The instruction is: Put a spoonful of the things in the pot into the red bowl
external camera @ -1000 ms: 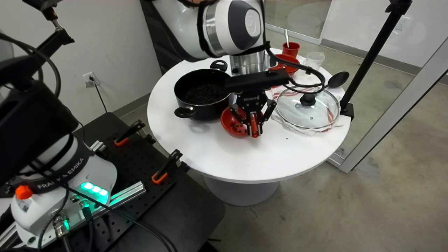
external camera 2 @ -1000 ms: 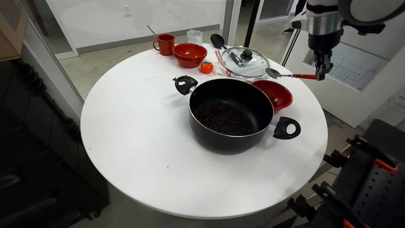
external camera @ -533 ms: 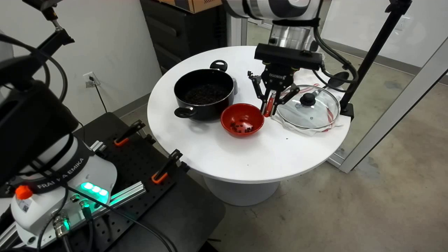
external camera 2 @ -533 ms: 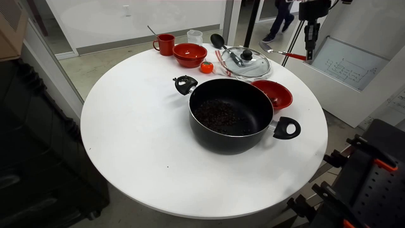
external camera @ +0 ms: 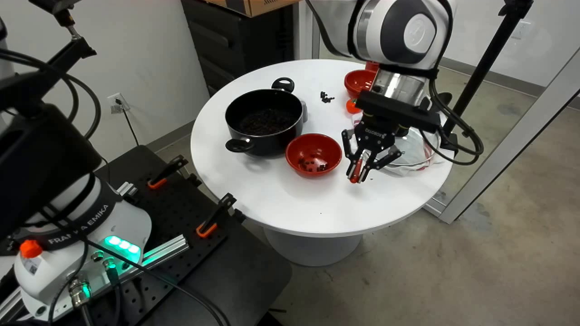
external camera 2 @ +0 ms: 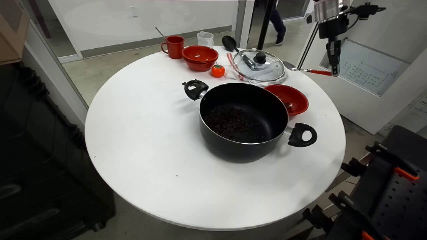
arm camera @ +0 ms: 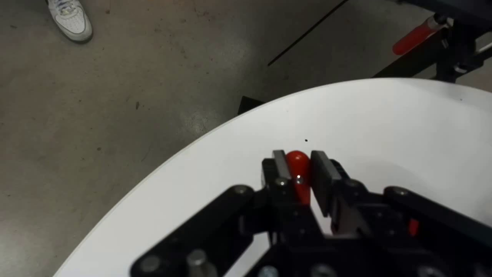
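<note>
The Robotiq gripper [external camera: 356,174] has moved sideways since half a second ago, grasping the red-handled spoon [external camera 2: 316,71] clear of the red bowl [external camera: 313,146]. Dark bits [external camera: 310,164] lie in that bowl; more sit in the black pot [external camera: 272,146] beside it. The spoonful seems delivered; putting down the spoon probably remains.

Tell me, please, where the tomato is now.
In an exterior view, the tomato sits far back on the table, right of the stacked red bowls and left of the clear lid.
</note>
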Motion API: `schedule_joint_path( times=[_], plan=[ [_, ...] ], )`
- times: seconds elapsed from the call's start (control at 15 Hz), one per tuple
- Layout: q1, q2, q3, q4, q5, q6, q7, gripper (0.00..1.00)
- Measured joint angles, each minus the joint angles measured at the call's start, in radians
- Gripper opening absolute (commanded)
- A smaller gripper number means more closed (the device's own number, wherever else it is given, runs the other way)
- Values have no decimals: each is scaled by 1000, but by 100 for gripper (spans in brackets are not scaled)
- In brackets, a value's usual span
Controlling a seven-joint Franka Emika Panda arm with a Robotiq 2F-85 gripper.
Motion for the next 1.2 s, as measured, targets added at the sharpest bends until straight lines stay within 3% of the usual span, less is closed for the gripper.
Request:
schedule_joint_path(
  times=[0.67,1.2],
  plan=[
    [0,125,-12,45,1,8,-72,5],
    [0,249,-8,110,1,122,-123,5]
  ],
)
